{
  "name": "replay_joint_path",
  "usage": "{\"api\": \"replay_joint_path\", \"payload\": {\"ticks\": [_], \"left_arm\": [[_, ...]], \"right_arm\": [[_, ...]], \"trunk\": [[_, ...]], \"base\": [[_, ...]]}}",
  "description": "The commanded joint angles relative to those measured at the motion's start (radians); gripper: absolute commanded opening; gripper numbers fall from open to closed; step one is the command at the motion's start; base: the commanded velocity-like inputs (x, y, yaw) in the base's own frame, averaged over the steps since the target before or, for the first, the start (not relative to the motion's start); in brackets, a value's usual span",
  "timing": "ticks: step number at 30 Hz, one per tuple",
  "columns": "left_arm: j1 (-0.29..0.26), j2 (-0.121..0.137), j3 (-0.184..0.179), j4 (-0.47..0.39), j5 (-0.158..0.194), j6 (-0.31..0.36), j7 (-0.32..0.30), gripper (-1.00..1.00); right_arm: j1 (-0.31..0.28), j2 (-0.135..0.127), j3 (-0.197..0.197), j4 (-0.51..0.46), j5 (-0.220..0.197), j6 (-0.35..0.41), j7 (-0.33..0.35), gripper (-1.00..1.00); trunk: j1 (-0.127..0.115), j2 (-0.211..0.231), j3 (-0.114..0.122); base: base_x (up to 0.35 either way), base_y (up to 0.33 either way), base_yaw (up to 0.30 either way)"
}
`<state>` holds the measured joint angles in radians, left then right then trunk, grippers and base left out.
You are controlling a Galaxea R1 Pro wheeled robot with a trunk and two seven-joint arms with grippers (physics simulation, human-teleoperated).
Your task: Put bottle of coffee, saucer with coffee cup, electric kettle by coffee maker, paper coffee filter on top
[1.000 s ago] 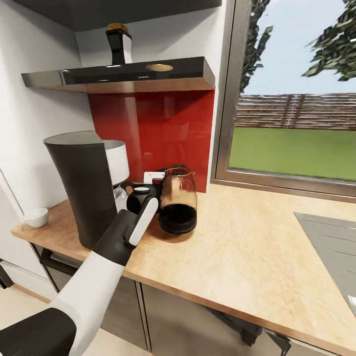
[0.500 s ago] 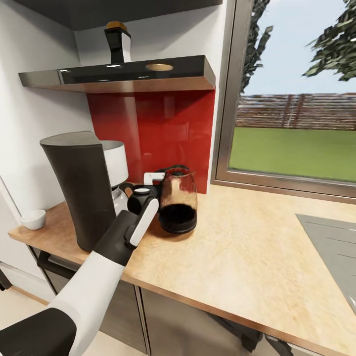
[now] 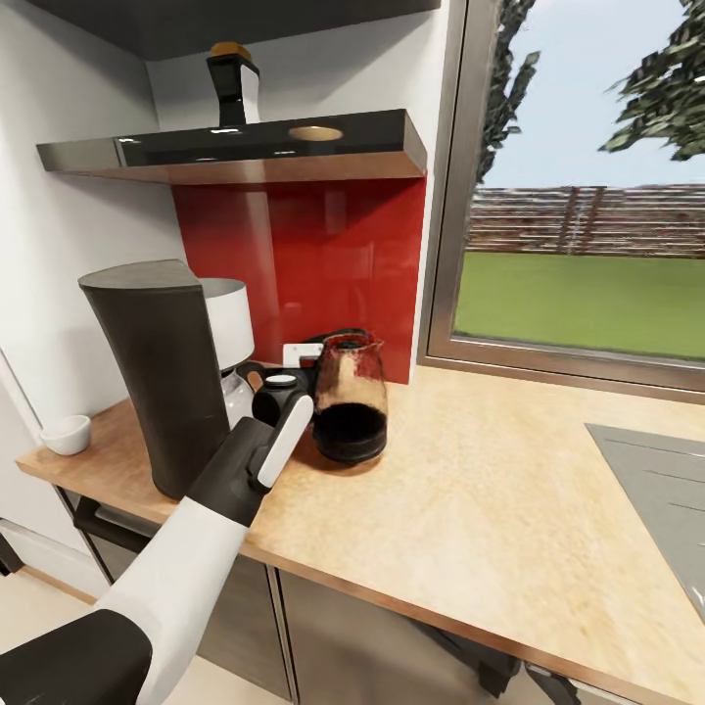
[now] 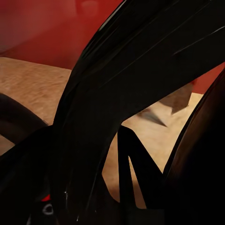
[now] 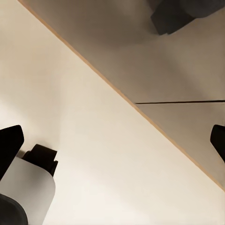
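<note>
**Left arm at the kettle handle, beside the coffee maker**

The left gripper (image 3: 294,384) sat at the black loop handle of the electric kettle (image 3: 350,411). The head view hid its jaws behind the wrist, and the left wrist view showed dark curved shapes too close to read, so whether the jaws were clamped on the handle or merely around it could not be told. The right gripper's fingertips (image 5: 10,143) appeared at opposite edges of its wrist view, well apart, with only pale floor and a cabinet edge between them; it held nothing.

The kettle stood upright on the kitchen countertop (image 3: 509,490), just beside the coffee maker (image 3: 162,377), toward the window. The coffee cup (image 3: 67,434) sat on the far side of the coffee maker, near the counter's end. The bottle of coffee (image 3: 233,86) remained on the kitchen shelf (image 3: 245,147), above the coffee maker.

The step in hand looked like placing the kettle, and it seemed nearly done. The next move would call for freeing the handle without tipping the kettle, then reaching up for the bottle.
</note>
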<state>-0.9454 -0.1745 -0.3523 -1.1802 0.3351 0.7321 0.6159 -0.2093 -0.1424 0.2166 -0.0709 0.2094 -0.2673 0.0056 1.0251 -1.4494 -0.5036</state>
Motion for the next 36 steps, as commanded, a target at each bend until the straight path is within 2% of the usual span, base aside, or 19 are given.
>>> {"api": "replay_joint_path", "payload": {"ticks": [1, 3, 7, 17, 19, 22, 30, 31, 36], "left_arm": [[-0.001, 0.000, -0.001, -0.001, 0.006, 0.001, 0.013, -1.00], [-0.001, 0.000, -0.001, -0.001, 0.007, 0.002, 0.076, -1.00], [-0.001, 0.000, -0.002, 0.000, 0.009, 0.003, 0.114, -1.00], [-0.001, 0.000, -0.010, 0.029, 0.012, -0.003, 0.118, -1.00], [-0.001, 0.000, -0.011, 0.061, 0.013, -0.046, 0.117, -1.00], [-0.001, 0.000, -0.012, 0.077, 0.013, -0.073, 0.115, -1.00], [0.003, 0.000, -0.013, 0.080, 0.011, -0.112, 0.115, -1.00], [0.003, 0.000, -0.013, 0.080, 0.010, -0.113, 0.115, 1.00], [0.004, 0.000, -0.013, 0.079, 0.010, -0.113, 0.110, 1.00]], "right_arm": [[0.000, 0.000, -0.002, 0.000, 0.008, -0.003, 0.001, 1.00], [-0.001, 0.000, -0.002, 0.000, 0.008, -0.003, 0.001, 1.00], [0.000, 0.000, -0.002, 0.000, 0.008, -0.003, 0.001, 1.00], [-0.001, 0.000, -0.002, 0.000, 0.008, -0.003, 0.001, 1.00], [-0.001, 0.000, -0.002, 0.000, 0.008, -0.003, 0.001, 1.00], [0.000, 0.000, -0.002, 0.000, 0.008, -0.003, 0.001, 1.00], [-0.001, 0.000, -0.002, 0.000, 0.008, -0.003, 0.001, 1.00], [0.000, 0.000, -0.002, 0.000, 0.008, -0.003, 0.001, 1.00], [-0.001, 0.000, -0.002, 0.000, 0.008, -0.003, 0.001, 1.00]], "trunk": [[0.000, -0.001, -0.001], [0.000, -0.001, -0.001], [0.000, -0.001, -0.001], [0.000, -0.001, -0.001], [0.000, -0.001, -0.001], [0.000, -0.001, -0.001], [0.000, -0.001, -0.001], [0.000, -0.001, -0.001], [0.000, -0.001, -0.001]], "base": [[0.000, 0.000, 0.000], [0.000, 0.000, 0.000], [0.000, 0.000, 0.000], [0.000, 0.000, 0.000], [0.000, 0.000, 0.000], [0.000, 0.000, 0.000], [0.000, 0.000, 0.000], [0.000, 0.000, 0.000], [0.000, 0.000, 0.000]]}}
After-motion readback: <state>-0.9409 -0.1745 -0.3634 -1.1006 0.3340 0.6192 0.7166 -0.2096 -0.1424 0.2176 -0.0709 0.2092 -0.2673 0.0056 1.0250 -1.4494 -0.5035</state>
